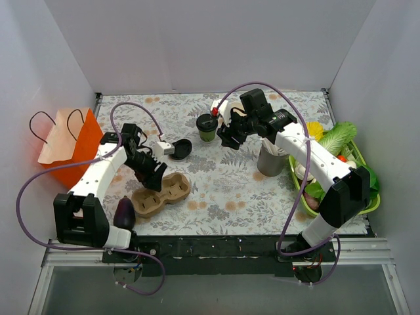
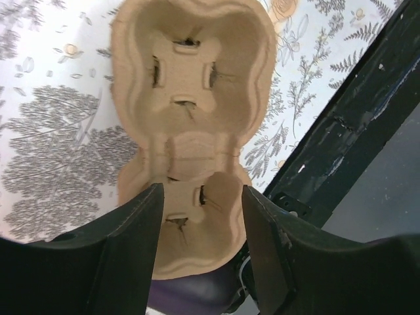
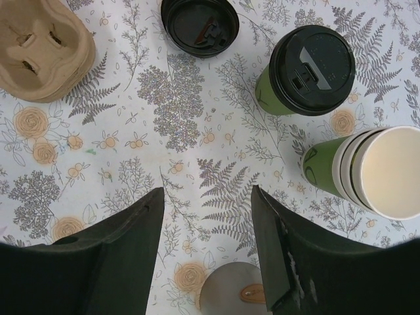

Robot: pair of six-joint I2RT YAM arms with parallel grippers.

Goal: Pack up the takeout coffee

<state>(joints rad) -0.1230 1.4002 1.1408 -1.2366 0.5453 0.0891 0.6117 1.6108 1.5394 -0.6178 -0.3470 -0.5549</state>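
Observation:
The takeout coffee (image 1: 207, 126), a green cup with a black lid, stands upright at the back middle of the table. In the right wrist view it (image 3: 308, 65) is ahead and to the right of the fingers. My right gripper (image 1: 228, 139) (image 3: 207, 223) is open and empty, above the bare cloth just right of the cup. My left gripper (image 1: 152, 176) (image 2: 200, 223) is open, its fingers over the brown pulp cup carrier (image 1: 161, 193) (image 2: 190, 98). The carrier is empty; I cannot tell whether the fingers touch it.
A loose black lid (image 1: 182, 149) (image 3: 199, 26) lies left of the coffee. A stack of lidless cups (image 3: 374, 170) stands right of it. A grey metal cup (image 1: 268, 161), a green basket (image 1: 294, 180) of vegetables, an orange bag (image 1: 69, 141) and an eggplant (image 1: 125, 211) are around.

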